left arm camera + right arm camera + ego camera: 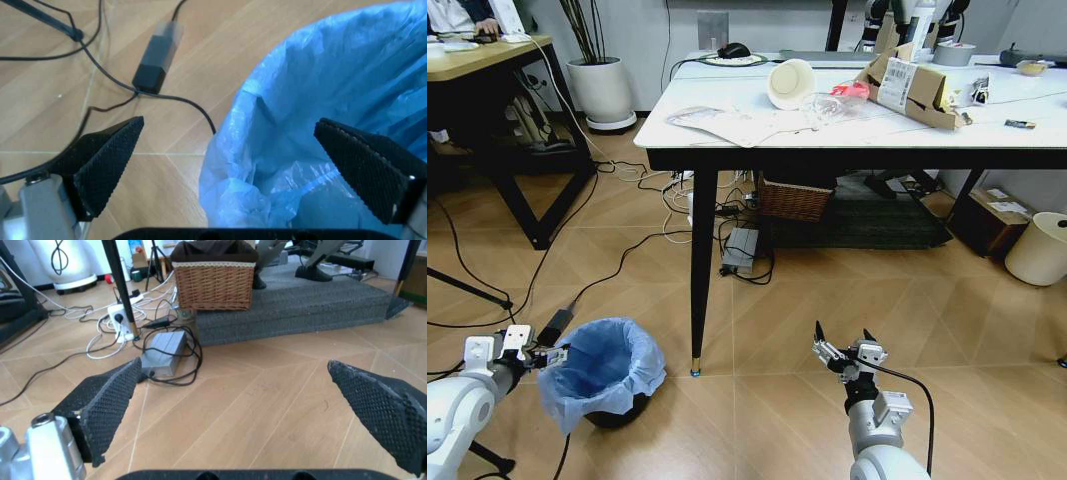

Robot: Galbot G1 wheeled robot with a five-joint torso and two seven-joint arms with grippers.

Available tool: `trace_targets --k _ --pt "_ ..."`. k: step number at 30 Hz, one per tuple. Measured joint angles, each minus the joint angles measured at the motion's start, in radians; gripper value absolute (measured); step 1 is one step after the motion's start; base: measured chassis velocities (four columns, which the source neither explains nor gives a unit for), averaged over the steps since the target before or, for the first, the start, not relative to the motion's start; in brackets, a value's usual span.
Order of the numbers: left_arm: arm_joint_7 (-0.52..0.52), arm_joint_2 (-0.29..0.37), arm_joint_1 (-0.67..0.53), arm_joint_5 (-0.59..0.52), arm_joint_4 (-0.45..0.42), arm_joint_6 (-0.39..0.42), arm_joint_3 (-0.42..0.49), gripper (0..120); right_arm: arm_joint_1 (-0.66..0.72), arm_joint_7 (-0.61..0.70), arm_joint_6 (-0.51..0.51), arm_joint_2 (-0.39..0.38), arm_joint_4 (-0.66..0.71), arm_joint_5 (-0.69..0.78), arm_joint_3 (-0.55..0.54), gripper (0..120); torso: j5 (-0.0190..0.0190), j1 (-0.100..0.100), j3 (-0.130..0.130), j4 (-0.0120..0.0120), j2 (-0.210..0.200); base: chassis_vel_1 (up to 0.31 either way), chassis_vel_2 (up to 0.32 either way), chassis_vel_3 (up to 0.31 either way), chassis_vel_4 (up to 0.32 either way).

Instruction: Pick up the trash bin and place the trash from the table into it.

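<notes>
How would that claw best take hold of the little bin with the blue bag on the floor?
Probably by the rim nearest the left claw. The trash bin stands upright, mouth open, its blue bag bunched over the edge. The wrist view shows the open fingers straddling that bagged rim, one outside and one over the opening, so coming from its own side and pinching there looks workable.

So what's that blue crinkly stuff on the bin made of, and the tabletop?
The trash bin liner looks like thin plastic film: light blue, wrinkled, slightly see-through, bunched over the rim. The table top looks like glossy white marble or an imitation; faint veins and shine can't settle which.
</notes>
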Motion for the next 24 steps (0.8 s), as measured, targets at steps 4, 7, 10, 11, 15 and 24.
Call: trace_targets --k 4,7,10,11,15,24 --pt "0.006 0.0 -0.025 0.0 0.028 0.004 0.039 100 0.0 -0.001 0.002 0.0 -0.005 -0.007 -0.003 100 0.0002 0.0 0.0 -0.0001 0.0 0.0 0.0 0.0 0.0" --pt "0.006 -0.002 -0.043 0.002 0.051 0.01 0.07 100 -0.001 -0.001 0.002 0.0 -0.006 -0.016 -0.01 100 0.0001 0.0 0.0 -0.0001 0.001 0.0 0.0 0.0 0.0" --pt "0.006 -0.001 -0.052 0.004 0.062 0.017 0.079 100 -0.002 -0.002 0.002 0.0 -0.007 -0.021 -0.012 100 0.0002 0.0 0.0 -0.0001 0.001 0.0 0.0 0.0 0.0" --pt "0.006 0.002 -0.057 0.007 0.069 0.019 0.083 100 -0.003 -0.002 0.003 0.0 -0.007 -0.024 -0.012 100 0.0001 0.0 0.0 0.0 0.001 0.0 0.0 0.0 0.0" --pt "0.006 0.021 -0.074 0.011 0.084 0.021 0.088 100 -0.012 -0.002 0.004 0.0 -0.003 -0.028 -0.011 100 0.0002 0.0 0.0 0.0 0.001 0.0 0.0 0.0 0.0" --pt "0.01 0.029 -0.101 0.015 0.118 0.021 0.116 100 -0.029 -0.002 0.012 0.0 0.007 -0.034 0.003 100 0.0002 0.0 0.0 0.0 0.001 0.0 0.0 0.0 0.0"
